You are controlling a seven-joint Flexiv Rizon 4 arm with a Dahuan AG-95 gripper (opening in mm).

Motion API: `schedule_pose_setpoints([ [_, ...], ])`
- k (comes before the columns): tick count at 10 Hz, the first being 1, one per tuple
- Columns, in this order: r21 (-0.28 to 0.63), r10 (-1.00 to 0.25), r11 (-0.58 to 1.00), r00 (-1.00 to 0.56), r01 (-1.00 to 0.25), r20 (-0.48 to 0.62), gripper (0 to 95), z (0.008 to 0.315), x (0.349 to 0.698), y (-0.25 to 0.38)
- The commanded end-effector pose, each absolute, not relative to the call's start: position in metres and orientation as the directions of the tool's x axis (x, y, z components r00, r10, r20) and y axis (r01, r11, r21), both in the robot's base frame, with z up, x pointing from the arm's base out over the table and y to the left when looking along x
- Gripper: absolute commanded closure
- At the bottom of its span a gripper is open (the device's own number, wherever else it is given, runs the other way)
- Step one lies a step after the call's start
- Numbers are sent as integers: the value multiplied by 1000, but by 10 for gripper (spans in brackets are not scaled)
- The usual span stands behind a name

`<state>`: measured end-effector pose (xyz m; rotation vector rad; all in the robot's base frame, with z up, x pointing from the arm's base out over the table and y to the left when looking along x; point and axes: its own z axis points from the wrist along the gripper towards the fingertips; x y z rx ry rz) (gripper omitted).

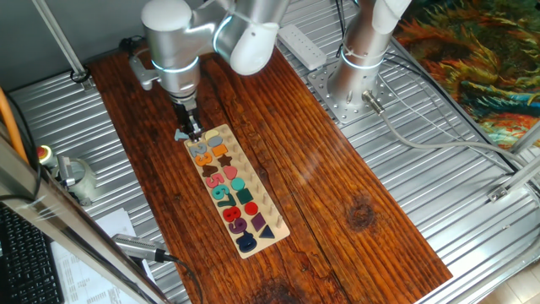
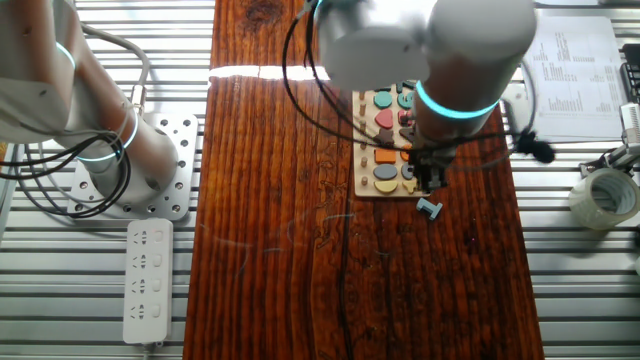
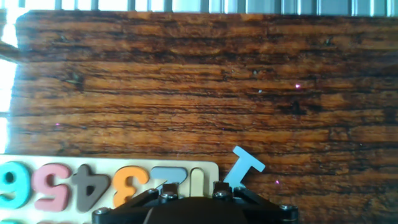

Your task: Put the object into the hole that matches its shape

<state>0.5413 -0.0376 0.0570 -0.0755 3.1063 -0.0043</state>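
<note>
The long pale board [image 1: 253, 221] with coloured numerals lies on the wooden table; it also shows in the other fixed view [image 2: 366, 150] and the hand view [image 3: 93, 167]. My gripper [image 1: 192, 131] stands straight down over the board's end beyond the blue 2. Its fingers [image 3: 219, 186] are close together with nothing between them, near the hole in that end of the board. The hole itself shows empty in the hand view. The light-blue loose piece [image 3: 244, 168] lies on the table just off the board's end, beside the fingers.
A second arm's base [image 1: 359, 76] and a white power strip [image 2: 147, 280] stand on the metal bench beside the table. A tape roll [image 2: 606, 195] and papers lie off the other side.
</note>
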Motion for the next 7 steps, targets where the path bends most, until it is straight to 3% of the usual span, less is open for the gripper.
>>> schedule_pose_setpoints([
  [1,-3,-48,999,-999,-48,-21,950,70,537,-40],
  [7,-19,-42,999,-999,-42,-1,950,112,524,-58],
])
